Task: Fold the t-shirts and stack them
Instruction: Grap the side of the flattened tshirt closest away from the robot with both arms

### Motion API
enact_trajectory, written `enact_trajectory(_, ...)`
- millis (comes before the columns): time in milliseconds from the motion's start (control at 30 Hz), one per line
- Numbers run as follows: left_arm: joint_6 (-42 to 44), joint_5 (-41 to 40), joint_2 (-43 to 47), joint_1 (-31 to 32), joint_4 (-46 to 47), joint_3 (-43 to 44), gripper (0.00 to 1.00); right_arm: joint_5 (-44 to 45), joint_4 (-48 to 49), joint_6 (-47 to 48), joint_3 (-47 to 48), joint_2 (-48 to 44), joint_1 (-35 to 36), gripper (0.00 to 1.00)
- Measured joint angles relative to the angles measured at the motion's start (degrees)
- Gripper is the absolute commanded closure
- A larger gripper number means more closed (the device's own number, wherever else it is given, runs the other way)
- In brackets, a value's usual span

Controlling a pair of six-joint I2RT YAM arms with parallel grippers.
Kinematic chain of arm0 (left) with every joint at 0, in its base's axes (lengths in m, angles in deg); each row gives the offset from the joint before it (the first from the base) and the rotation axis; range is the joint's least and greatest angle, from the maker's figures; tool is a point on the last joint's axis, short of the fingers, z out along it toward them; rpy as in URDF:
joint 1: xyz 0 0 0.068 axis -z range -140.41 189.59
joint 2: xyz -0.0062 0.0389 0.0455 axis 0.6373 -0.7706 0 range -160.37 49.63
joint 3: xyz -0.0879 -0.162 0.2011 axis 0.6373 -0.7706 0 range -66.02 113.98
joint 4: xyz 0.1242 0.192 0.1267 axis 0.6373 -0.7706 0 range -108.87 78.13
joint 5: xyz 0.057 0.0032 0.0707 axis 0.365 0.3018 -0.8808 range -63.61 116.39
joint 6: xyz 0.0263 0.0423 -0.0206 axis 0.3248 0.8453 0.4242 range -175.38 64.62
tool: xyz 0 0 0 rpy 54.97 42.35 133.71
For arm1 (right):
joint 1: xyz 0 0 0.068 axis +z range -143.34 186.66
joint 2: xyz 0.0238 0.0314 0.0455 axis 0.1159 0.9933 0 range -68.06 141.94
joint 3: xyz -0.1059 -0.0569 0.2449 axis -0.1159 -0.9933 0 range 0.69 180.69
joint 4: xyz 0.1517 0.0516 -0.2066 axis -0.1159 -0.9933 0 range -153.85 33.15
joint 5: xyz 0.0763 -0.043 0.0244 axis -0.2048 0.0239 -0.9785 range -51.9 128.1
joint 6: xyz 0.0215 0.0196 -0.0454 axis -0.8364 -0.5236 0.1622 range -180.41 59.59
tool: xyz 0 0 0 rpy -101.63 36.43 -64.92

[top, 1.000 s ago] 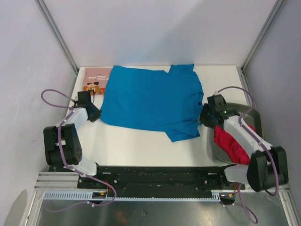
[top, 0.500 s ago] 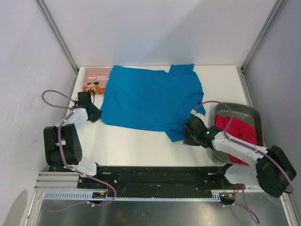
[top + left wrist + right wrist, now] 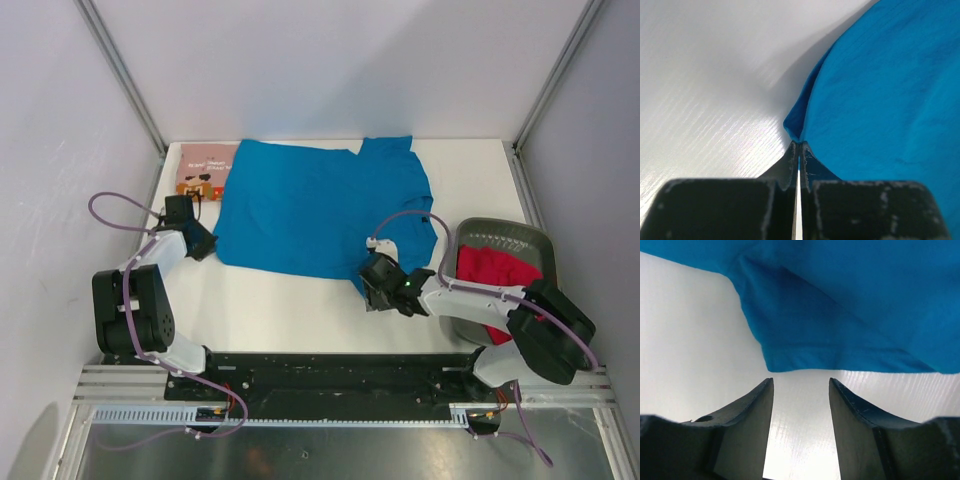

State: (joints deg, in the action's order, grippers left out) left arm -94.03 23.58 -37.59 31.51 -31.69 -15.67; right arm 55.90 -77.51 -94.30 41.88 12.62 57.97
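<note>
A bright blue t-shirt lies spread flat across the middle of the table. My left gripper is shut on its near-left corner; in the left wrist view the fingertips pinch the cloth edge of the blue t-shirt. My right gripper stands open low over the table at the near sleeve. In the right wrist view the sleeve hem lies just beyond the right gripper, with only table between the jaws. A red t-shirt is heaped in the basket. A folded pink printed t-shirt sits at the far left.
The dark grey basket stands at the right edge of the table, beside my right arm. Grey walls close in the table at the back and on both sides. White table surface shows between the blue shirt and the arm bases.
My right arm has swung from beside the basket leftward and nearer, down to the blue shirt's near sleeve. The red shirt has settled into the basket. The left arm has not moved.
</note>
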Motion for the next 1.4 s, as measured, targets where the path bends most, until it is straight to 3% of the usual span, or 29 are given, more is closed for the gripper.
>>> enact_trajectory(233, 0.0, 0.0, 0.0, 0.0, 0.0, 0.0, 1.00, 2.6, 0.3, 3.1, 4.0, 4.0, 1.9, 0.45)
enact_trajectory(333, 0.0, 0.0, 0.0, 0.0, 0.0, -0.1, 1.00, 2.8, 0.7, 4.5, 4.9, 6.3, 1.9, 0.51)
enact_trajectory(433, -0.2, 0.0, 0.0, 0.0, 0.0, -0.3, 1.00, 2.7, 1.0, 5.6, 5.2, 8.2, 1.7, 0.61)
enact_trajectory(567, -0.4, 0.1, 0.5, 0.0, 0.0, -1.0, 1.00, 2.1, 1.5, 6.8, 5.7, 9.2, 1.2, 0.93)
enact_trajectory(633, -0.4, 0.2, 0.8, 0.0, 0.0, -1.2, 1.00, 1.6, 1.2, 7.0, 6.2, 9.4, 1.1, 0.98)
enact_trajectory(1100, -3.5, -1.6, 11.5, 0.6, -0.5, -9.7, 1.00, -11.1, -12.9, -0.2, 10.1, 5.0, 3.4, 1.00)
enact_trajectory(1400, -4.4, -7.0, 21.5, 0.6, -4.9, -12.1, 1.00, -21.5, -15.6, -3.7, 10.2, 2.0, 3.5, 1.00)
